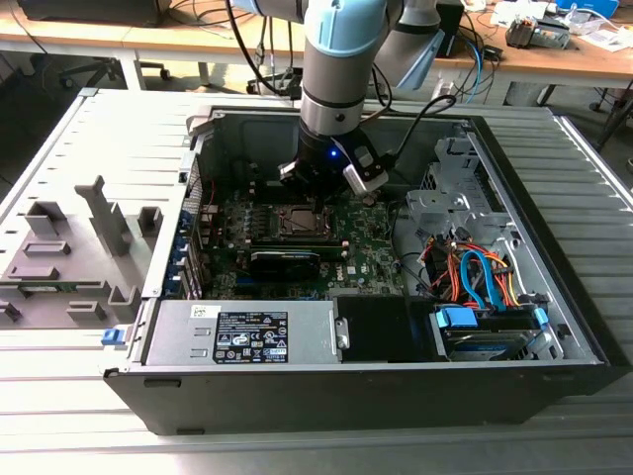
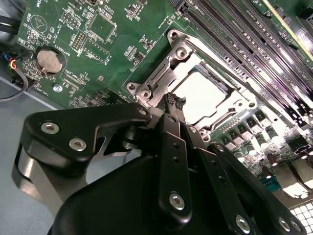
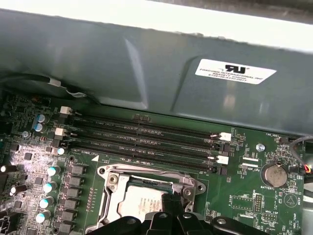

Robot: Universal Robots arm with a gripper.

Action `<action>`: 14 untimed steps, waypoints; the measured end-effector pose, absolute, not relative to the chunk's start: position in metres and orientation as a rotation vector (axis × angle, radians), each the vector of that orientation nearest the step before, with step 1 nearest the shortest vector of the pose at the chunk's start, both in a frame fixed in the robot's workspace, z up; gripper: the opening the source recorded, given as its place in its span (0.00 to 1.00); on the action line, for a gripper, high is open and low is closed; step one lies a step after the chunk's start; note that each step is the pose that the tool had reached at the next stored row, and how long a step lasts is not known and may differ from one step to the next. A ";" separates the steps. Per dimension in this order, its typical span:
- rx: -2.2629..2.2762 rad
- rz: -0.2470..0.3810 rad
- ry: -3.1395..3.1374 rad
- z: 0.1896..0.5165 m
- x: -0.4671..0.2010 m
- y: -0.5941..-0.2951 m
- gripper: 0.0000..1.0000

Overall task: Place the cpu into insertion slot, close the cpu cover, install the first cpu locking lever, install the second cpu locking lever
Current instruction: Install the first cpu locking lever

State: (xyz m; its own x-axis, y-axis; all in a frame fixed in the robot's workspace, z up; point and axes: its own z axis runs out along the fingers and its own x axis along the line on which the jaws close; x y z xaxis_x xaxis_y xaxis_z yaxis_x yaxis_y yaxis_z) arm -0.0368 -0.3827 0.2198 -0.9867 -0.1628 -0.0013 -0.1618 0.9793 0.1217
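The cpu (image 2: 205, 93) (image 3: 141, 201), a flat silvery square, lies in the insertion slot (image 1: 297, 220) on the green motherboard. The cpu cover (image 2: 164, 71) (image 3: 113, 182), a silvery metal frame, lies flat around it with the chip showing through its window. My gripper (image 2: 174, 101) (image 3: 171, 200) (image 1: 318, 183) hangs just above one edge of the socket. Its black fingers are drawn together, their tips touching the frame's rim beside the chip. I cannot make out the locking levers.
Long black memory slots (image 3: 146, 137) run beside the socket. The grey case wall (image 3: 146, 63) rises behind them, and a coin battery (image 2: 50, 59) sits nearby. A black card (image 1: 285, 259), the power supply (image 1: 242, 332) and coloured cables (image 1: 475, 272) crowd the case.
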 end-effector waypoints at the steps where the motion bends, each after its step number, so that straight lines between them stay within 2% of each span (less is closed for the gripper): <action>1: 0.256 -0.191 -3.117 0.220 -0.037 -0.383 0.11; 14: 0.256 -0.190 -3.117 0.237 -0.037 -0.383 0.11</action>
